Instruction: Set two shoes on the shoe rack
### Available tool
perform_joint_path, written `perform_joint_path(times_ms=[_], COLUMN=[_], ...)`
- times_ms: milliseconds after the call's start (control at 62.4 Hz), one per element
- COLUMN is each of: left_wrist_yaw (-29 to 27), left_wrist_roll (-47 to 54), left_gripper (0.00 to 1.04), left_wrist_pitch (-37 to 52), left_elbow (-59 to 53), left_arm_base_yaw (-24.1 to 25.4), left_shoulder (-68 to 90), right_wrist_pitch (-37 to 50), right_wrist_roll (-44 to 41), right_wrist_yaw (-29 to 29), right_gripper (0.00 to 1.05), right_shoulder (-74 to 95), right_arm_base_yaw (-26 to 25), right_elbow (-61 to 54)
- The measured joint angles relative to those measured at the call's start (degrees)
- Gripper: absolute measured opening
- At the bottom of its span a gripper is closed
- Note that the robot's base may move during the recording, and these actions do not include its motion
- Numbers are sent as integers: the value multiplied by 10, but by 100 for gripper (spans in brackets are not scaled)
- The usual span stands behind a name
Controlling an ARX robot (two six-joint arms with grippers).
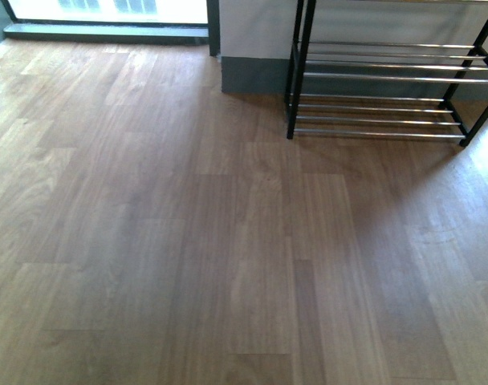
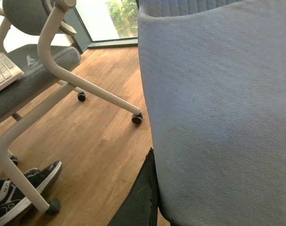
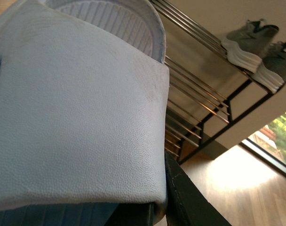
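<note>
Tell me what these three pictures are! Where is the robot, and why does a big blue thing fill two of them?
The robot has two arms, and three cameras took these. The first camera sits on its body and looks ahead: you see the wooden floor and a black shoe rack with shiny bars. Neither arm shows there. The other two cameras sit on the wrists, right behind the jaws, so whatever is held looks huge. The left wrist picture is filled by a pale blue slide, with an office chair and somebody's black shoe behind it. The right wrist picture shows the other slide in front of the rack, where two grey sneakers sit on the top bars. Only a dark edge of each arm's jaws peeks out beside the slides, which seem gripped.
</note>
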Motion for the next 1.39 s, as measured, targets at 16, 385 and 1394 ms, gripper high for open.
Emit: perform_joint_path(times_ms=[16, 385, 1394], left_wrist_yaw=[-1, 3, 0], left_wrist_roll=[0, 1, 1], left_gripper=[2, 2, 2], left_wrist_pitch=[0, 0, 0], left_elbow=[0, 0, 0], left_arm_base_yaw=[0, 0, 0], left_shoulder=[0, 3, 1], right_wrist_pitch=[0, 0, 0], right_wrist_roll=[0, 0, 0], right_wrist_yaw=[1, 5, 1], right_gripper=[1, 1, 1], right_shoulder=[0, 2, 1], right_arm_base_yaw=[0, -1, -1], right_elbow=[0, 0, -1])
